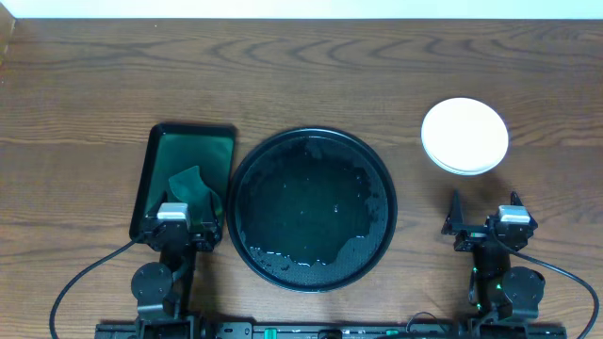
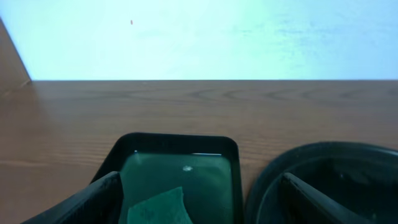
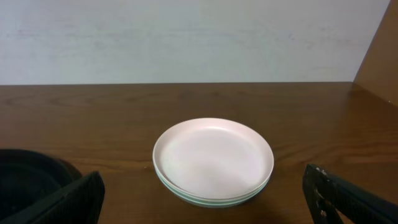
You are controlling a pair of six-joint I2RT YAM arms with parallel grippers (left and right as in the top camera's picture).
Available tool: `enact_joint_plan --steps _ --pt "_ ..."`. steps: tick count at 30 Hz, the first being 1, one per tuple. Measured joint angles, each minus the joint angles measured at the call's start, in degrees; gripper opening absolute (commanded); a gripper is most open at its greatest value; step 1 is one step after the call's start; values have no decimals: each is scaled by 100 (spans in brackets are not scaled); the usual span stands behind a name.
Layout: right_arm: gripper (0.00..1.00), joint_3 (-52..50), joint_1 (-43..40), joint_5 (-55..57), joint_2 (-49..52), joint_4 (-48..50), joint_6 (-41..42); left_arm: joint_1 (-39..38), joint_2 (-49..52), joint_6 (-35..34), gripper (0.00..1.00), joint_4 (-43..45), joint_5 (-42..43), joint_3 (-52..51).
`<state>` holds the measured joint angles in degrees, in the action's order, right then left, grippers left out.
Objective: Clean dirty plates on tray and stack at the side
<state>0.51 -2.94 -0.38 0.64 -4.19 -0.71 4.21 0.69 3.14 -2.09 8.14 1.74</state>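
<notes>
Nearest, the left claw (image 1: 184,229) and right claw (image 1: 483,221) are held spread and empty at the near edge of the wooden table (image 1: 94,75). Small round plates (image 1: 464,136), white on pale mint, are stacked to the right of the wet, round black tray (image 1: 311,202), which is bare; the task is still under way.

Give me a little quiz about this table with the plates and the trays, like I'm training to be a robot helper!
1. True or false: a plate lies on the round black tray.
2. Where is the stack of plates? A. in the middle of the black tray; B. on the table, to the right of the black tray; C. on the floor.
3. Fill in: the cloth lies in the rectangular tray, whose colour is ____.
Key: 1 false; 2 B; 3 green.
</notes>
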Motion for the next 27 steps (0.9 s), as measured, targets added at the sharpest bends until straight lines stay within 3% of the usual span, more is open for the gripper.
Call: enact_joint_plan --steps 9,20,27 --pt "99 0 0 0 0 0 0 9 -7 -636 80 -68 -546 0" --pt "99 0 0 0 -2 0 0 9 -7 -616 80 -68 -553 0" --pt "99 0 0 0 0 0 0 9 -7 -258 80 -68 -551 0"
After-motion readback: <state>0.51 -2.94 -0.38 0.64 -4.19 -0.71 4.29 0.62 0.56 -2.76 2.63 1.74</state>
